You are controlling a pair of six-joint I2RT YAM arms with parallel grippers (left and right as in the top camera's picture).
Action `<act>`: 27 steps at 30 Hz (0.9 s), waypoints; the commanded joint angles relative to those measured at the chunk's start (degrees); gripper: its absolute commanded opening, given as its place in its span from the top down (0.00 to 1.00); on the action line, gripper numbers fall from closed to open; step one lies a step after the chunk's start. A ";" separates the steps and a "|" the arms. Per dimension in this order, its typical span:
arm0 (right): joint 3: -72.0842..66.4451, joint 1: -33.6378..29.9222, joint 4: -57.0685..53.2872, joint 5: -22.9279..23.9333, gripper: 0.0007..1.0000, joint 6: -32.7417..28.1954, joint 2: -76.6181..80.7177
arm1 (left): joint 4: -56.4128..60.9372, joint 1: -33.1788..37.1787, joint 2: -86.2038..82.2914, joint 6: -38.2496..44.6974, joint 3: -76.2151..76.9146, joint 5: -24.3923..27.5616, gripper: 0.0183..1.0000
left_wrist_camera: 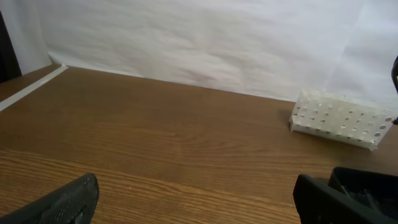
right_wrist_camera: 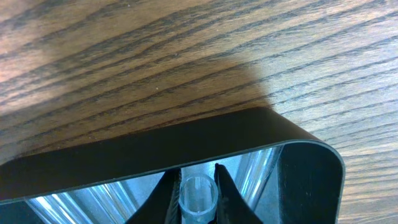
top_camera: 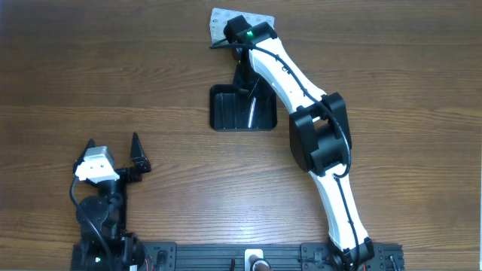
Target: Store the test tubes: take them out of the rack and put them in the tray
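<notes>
My right gripper point(right_wrist_camera: 198, 186) is shut on a clear test tube point(right_wrist_camera: 198, 198), held upright just over the black tray point(right_wrist_camera: 155, 149). Other clear tubes point(right_wrist_camera: 81, 202) lie inside the tray. From above, the right arm reaches up to the tray point(top_camera: 226, 113), and its gripper point(top_camera: 245, 71) is between the tray and the white rack point(top_camera: 222, 22) at the far edge. My left gripper point(top_camera: 113, 140) rests near the front left of the table, open with nothing in it. The rack point(left_wrist_camera: 342, 118) and the tray point(left_wrist_camera: 367, 186) lie ahead and to the right of it.
Bare wooden tabletop point(top_camera: 90, 68) spreads to the left of the tray and rack. A white backdrop point(left_wrist_camera: 199, 37) closes off the far side of the table.
</notes>
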 commanded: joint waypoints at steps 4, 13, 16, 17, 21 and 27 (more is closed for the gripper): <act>-0.46 -0.33 0.35 0.17 0.83 0.46 1.42 | 0.00 0.31 -0.42 1.01 -0.24 0.35 0.00; -0.46 -0.26 0.55 0.17 0.79 0.48 1.42 | 0.00 0.31 -0.42 1.01 -0.26 0.35 0.00; -0.46 -0.26 0.55 0.20 0.78 0.48 1.42 | 0.00 0.31 -0.42 1.01 -0.26 0.35 0.00; -0.46 -0.26 0.57 0.20 0.77 0.48 1.42 | 0.00 0.31 -0.42 1.03 -0.26 0.35 0.00; -0.46 -0.26 0.57 0.20 0.75 0.46 1.42 | 0.00 0.31 -0.42 1.01 -0.26 0.33 0.00; -0.46 -0.26 0.35 0.17 0.69 -0.04 1.42 | 0.00 0.31 -0.42 1.01 -0.26 0.35 0.00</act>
